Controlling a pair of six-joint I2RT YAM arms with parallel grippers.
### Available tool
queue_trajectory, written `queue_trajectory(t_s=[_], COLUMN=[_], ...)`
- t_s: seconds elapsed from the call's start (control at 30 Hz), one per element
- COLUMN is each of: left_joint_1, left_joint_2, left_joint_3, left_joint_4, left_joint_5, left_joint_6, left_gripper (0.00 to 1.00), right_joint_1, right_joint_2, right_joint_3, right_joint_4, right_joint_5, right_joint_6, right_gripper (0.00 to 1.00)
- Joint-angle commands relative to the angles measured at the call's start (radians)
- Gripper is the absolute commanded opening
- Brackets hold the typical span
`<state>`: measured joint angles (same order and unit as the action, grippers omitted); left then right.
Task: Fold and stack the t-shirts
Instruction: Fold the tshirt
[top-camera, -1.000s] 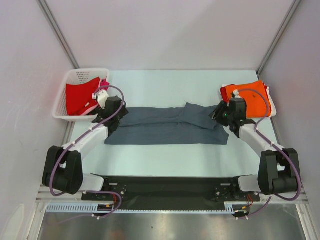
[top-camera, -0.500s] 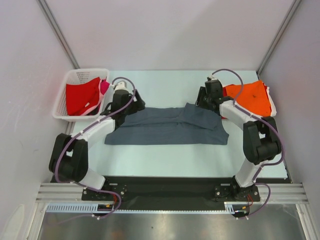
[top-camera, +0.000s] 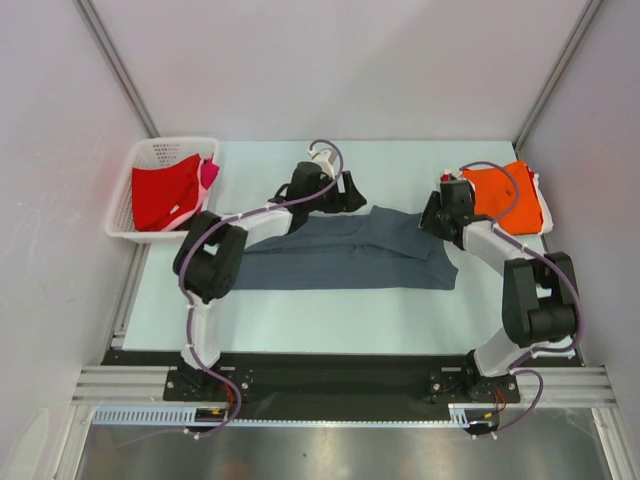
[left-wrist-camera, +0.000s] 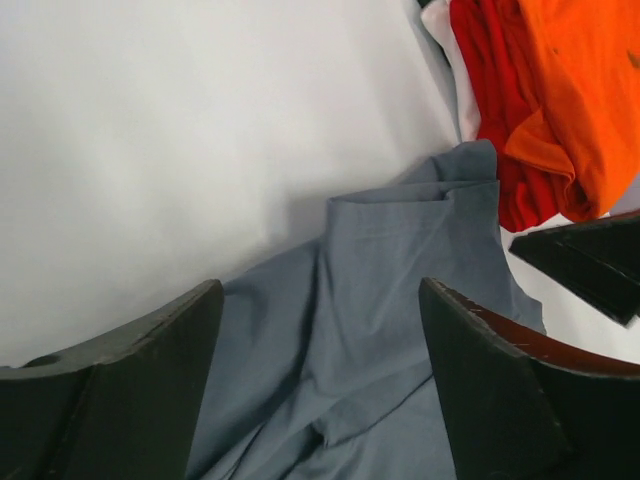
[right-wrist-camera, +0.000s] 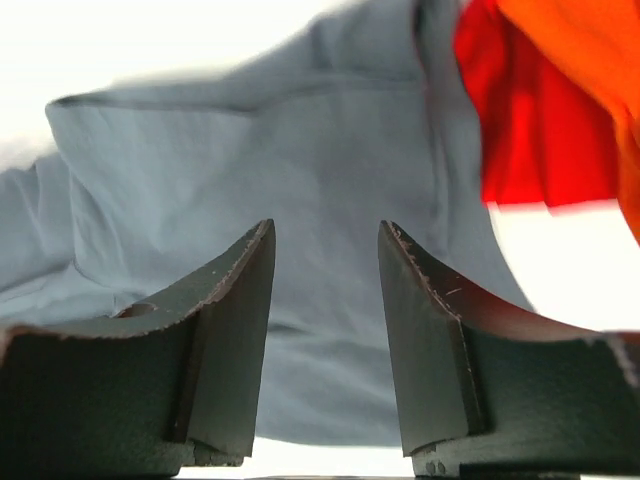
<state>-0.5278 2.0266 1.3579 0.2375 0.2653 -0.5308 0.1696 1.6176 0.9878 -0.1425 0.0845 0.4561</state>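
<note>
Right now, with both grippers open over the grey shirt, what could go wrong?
The right gripper hangs at the grey shirt's end, close beside the red shirt; a grab could snag both. The left gripper is over a doubled-over flap, so it may pinch one layer and skew the fold.

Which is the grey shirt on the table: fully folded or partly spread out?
Partly spread. The grey shirt lies as a long strip across the table, with only one flap doubled over near its right end.
</note>
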Motion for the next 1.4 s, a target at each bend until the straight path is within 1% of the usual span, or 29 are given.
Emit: queue_trajectory(t_s=[0.0,0.07,0.1,0.13,0.23,0.27,0.37,0.47,0.5,0.63,0.73,0.8,0.87,0.9,0.93,1.03,1.1,1.13,1.17,1.23,1.3,1.33,1.37], left_joint_1=[-0.037,-0.052,-0.055,-0.057,-0.063,-0.07,-0.09,-0.104,-0.106,-0.115,-0.123,-0.127,-0.13,-0.132,-0.135,-0.138,-0.143,-0.146,-0.146,-0.146,-0.146,-0.146,-0.146], left_joint_2=[0.079,0.11,0.121,0.148,0.188,0.196,0.215,0.248,0.26,0.302,0.337,0.333,0.325,0.325,0.323,0.31,0.296,0.288,0.281,0.282,0.288,0.288,0.291], left_joint_3=[0.121,0.162,0.174,0.185,0.222,0.227,0.262,0.318,0.335,0.398,0.451,0.451,0.438,0.438,0.44,0.431,0.409,0.4,0.386,0.385,0.392,0.391,0.392], left_joint_4=[0.068,0.062,0.051,0.049,0.042,0.042,0.039,-0.006,-0.042,-0.082,-0.136,-0.158,-0.152,-0.153,-0.155,-0.158,-0.158,-0.155,-0.15,-0.15,-0.155,-0.156,-0.155], left_joint_5=[0.077,0.057,0.045,0.042,0.052,0.058,0.032,-0.02,-0.032,-0.054,-0.077,-0.122,-0.135,-0.136,-0.138,-0.162,-0.198,-0.213,-0.231,-0.233,-0.229,-0.225,-0.21], left_joint_6=[0.014,0.011,0.011,0.009,-0.018,-0.026,-0.009,0.008,0.008,0.014,0.009,0.003,0.011,0.015,0.018,0.023,0.026,0.029,0.029,0.031,0.031,0.029,0.031], left_gripper=[0.82,0.79,0.78,0.77,0.69,0.65,0.64,0.65,0.64,0.54,0.54,0.54,0.54,0.52,0.48,0.44,0.45,0.54,0.58,0.62,0.63,0.61,0.55], right_joint_1=[-0.015,-0.027,-0.028,-0.028,-0.03,-0.031,-0.035,-0.044,-0.042,-0.044,-0.054,-0.058,-0.059,-0.059,-0.059,-0.059,-0.059,-0.059,-0.059,-0.059,-0.061,-0.059,-0.061], right_joint_2=[-0.126,-0.153,-0.172,-0.183,-0.206,-0.209,-0.211,-0.217,-0.22,-0.235,-0.249,-0.266,-0.275,-0.277,-0.277,-0.271,-0.271,-0.271,-0.271,-0.269,-0.266,-0.263,-0.263], right_joint_3=[-0.072,-0.106,-0.116,-0.124,-0.141,-0.143,-0.15,-0.161,-0.164,-0.169,-0.175,-0.181,-0.189,-0.19,-0.19,-0.19,-0.195,-0.195,-0.195,-0.196,-0.198,-0.196,-0.198], right_joint_4=[0.122,0.132,0.133,0.162,0.179,0.181,0.19,0.199,0.201,0.199,0.199,0.199,0.207,0.207,0.207,0.207,0.208,0.208,0.208,0.21,0.212,0.212,0.21], right_joint_5=[-0.025,-0.037,-0.049,-0.051,-0.061,-0.063,-0.071,-0.101,-0.101,-0.111,-0.107,-0.111,-0.112,-0.114,-0.114,-0.123,-0.124,-0.123,-0.124,-0.129,-0.131,-0.134,-0.134], right_joint_6=[0.049,0.061,0.065,0.069,0.075,0.078,0.087,0.093,0.096,0.098,0.099,0.104,0.105,0.107,0.107,0.11,0.107,0.108,0.105,0.107,0.107,0.105,0.107], right_gripper=[0.5,0.49,0.49,0.49,0.48,0.48,0.48,0.48,0.48,0.48,0.48,0.48,0.48,0.48,0.48,0.48,0.48,0.48,0.48,0.48,0.48,0.48,0.48])
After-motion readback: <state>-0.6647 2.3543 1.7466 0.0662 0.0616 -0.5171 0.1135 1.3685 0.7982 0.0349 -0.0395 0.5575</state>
